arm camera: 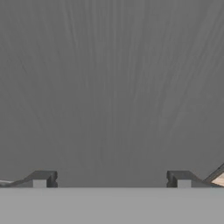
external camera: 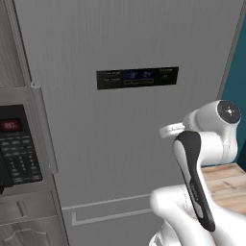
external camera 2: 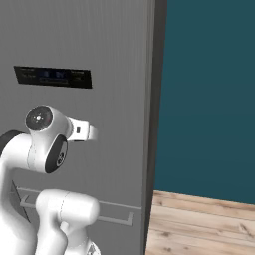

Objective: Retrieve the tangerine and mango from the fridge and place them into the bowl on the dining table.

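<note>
From the left base view I'm parked right in front of the fridge. Its door is closed, the dark display panel sits above the arm, and a long handle runs down the door's left edge beside the microwave. A lower drawer handle shows near the bottom. A strip of wooden floor shows past the fridge on the right. The arm is folded up in front of the door, touching nothing that I can make out.

From the right base view I get the same closed door, seen toward its right edge, with a teal wall and floor beyond. The arm's wrist points at the door below the panel.

In the hand view, the gripper faces plain grey door surface, close up. Its two fingertips stand far apart with nothing between them, so the claw is wide and empty.

As I judge it, the task has barely begun. The tangerine and mango should be behind this closed door, so I cannot place them more closely. Still ahead: reach the handle on the left, swing the door open, pick each fruit, drive to the table and drop both in the bowl.
</note>
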Tool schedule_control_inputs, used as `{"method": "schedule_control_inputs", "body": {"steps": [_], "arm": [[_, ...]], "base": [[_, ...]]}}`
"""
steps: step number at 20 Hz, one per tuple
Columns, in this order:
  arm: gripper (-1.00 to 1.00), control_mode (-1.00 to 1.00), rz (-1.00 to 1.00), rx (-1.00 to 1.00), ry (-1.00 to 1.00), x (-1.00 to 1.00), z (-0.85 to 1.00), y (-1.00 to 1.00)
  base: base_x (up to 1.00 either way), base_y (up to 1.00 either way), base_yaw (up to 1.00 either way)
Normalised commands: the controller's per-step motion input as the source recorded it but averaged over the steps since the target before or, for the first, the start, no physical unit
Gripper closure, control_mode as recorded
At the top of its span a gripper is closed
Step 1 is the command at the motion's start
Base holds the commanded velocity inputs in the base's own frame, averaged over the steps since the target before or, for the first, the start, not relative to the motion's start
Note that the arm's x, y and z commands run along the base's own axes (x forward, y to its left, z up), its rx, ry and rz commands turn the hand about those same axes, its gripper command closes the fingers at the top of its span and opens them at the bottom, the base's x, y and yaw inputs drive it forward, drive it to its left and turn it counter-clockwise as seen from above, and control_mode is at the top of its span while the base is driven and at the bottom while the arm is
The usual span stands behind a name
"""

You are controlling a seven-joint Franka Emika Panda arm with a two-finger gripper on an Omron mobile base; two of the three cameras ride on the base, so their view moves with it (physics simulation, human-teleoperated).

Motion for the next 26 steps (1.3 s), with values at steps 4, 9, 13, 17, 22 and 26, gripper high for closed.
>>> {"method": "schedule_control_inputs", "body": {"steps": [4, 9, 13, 17, 22, 26], "arm": [[-1.00, -1.00, 0.00, 0.00, -0.11, 0.00, -0.02, 0.00], [-1.00, -1.00, 0.00, 0.00, -0.11, 0.00, 0.00, 0.00], [-1.00, -1.00, 0.00, 0.00, -0.11, 0.00, 0.00, 0.00], [-1.00, -1.00, 0.00, 0.00, -0.18, -0.02, -0.04, 0.00], [-1.00, -1.00, 0.00, 0.00, -0.14, 0.00, -0.10, 0.00], [-1.00, -1.00, 0.00, 0.00, -0.03, 0.00, -0.01, 0.00]], "base": [[0.00, 0.00, 0.00], [0.00, 0.00, 0.00], [0.00, 0.00, 0.00], [0.00, 0.00, 0.00], [0.00, 0.00, 0.00], [0.00, 0.00, 0.00]]}}
